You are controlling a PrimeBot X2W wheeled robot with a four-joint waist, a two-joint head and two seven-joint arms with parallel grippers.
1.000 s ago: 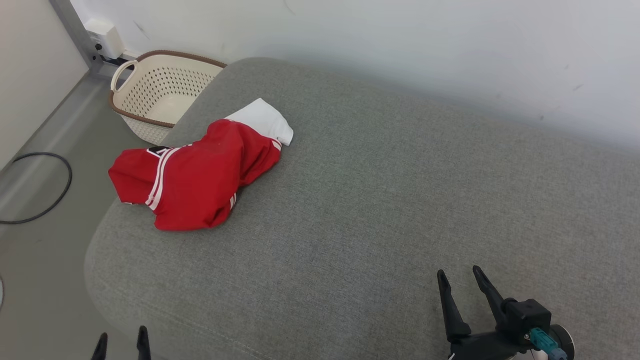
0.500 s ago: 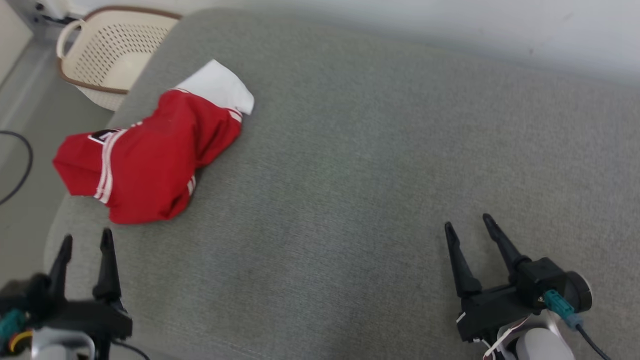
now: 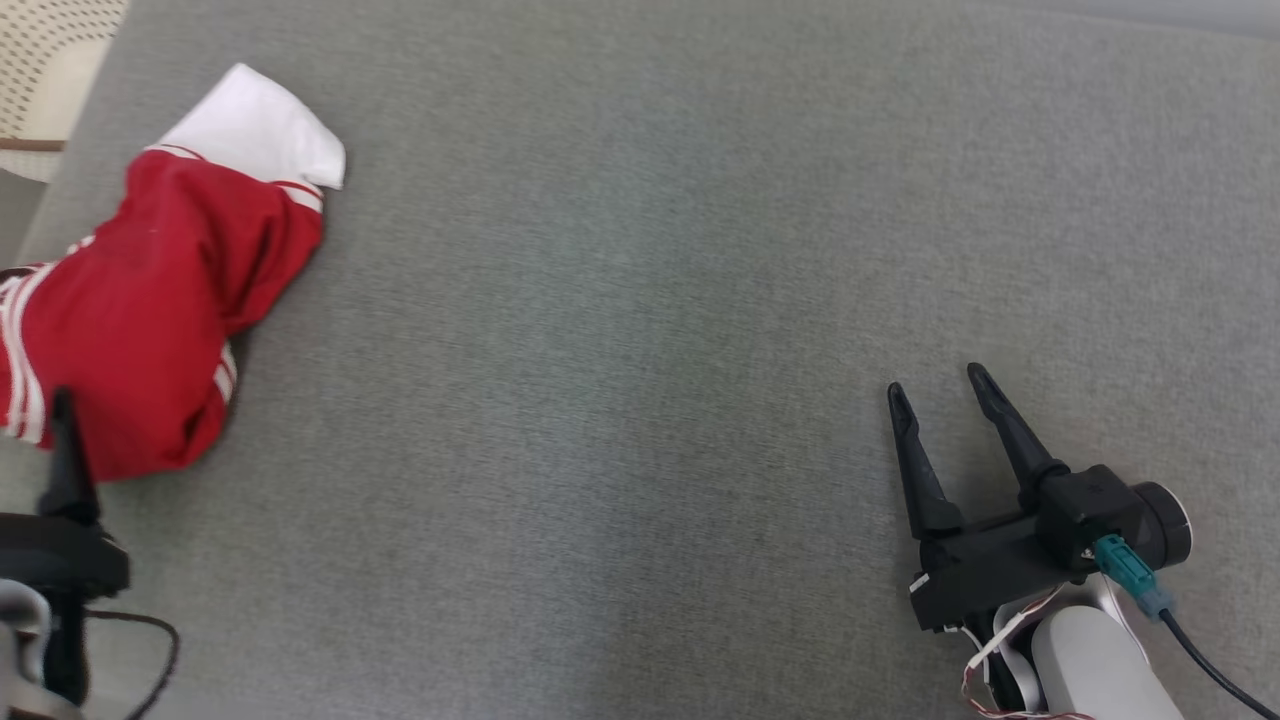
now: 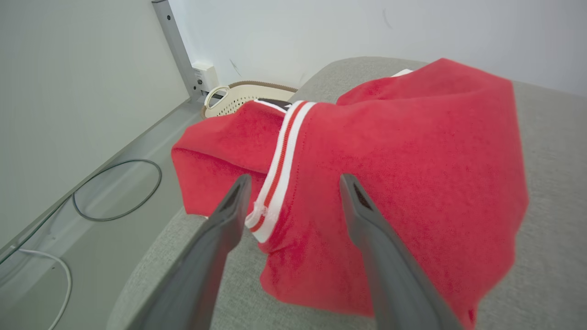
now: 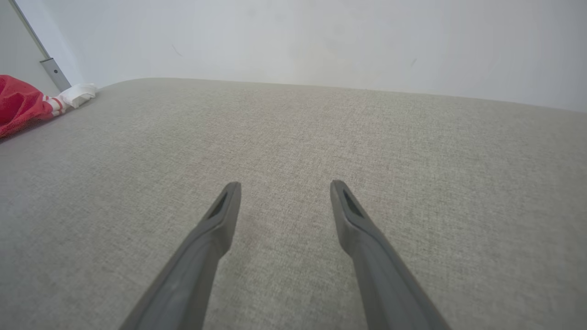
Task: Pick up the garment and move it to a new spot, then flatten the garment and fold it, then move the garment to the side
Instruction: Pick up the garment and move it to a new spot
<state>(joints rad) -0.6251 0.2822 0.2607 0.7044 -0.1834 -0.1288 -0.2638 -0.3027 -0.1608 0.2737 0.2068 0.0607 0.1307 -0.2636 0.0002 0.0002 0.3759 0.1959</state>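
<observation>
Grey cushion (image 3: 640,300) below: left gripper (image 4: 294,179) low, spread open, red striped garment (image 4: 412,160) just ahead; right gripper (image 5: 285,184) spread too, over bare fabric; perforated basket (image 4: 229,98) beyond garment, contents unseen.

The red garment (image 3: 140,320) lies crumpled on a grey upholstered seat (image 3: 620,300), with white stripes along its hems and a white part at its far end. The left tool (image 3: 62,440) rises at the lower left; one dark finger is in frame, its tip overlapping the garment's near edge. The right tool (image 3: 934,380) hangs well to the right of the garment, above bare fabric, its two fingers spread and pointing away from the robot. A teal connector (image 3: 1125,575) and a dark cable (image 3: 1215,670) sit behind that tool's fingers. Beyond the left tool, past the garment, is a perforated cream basket (image 3: 40,70).
</observation>
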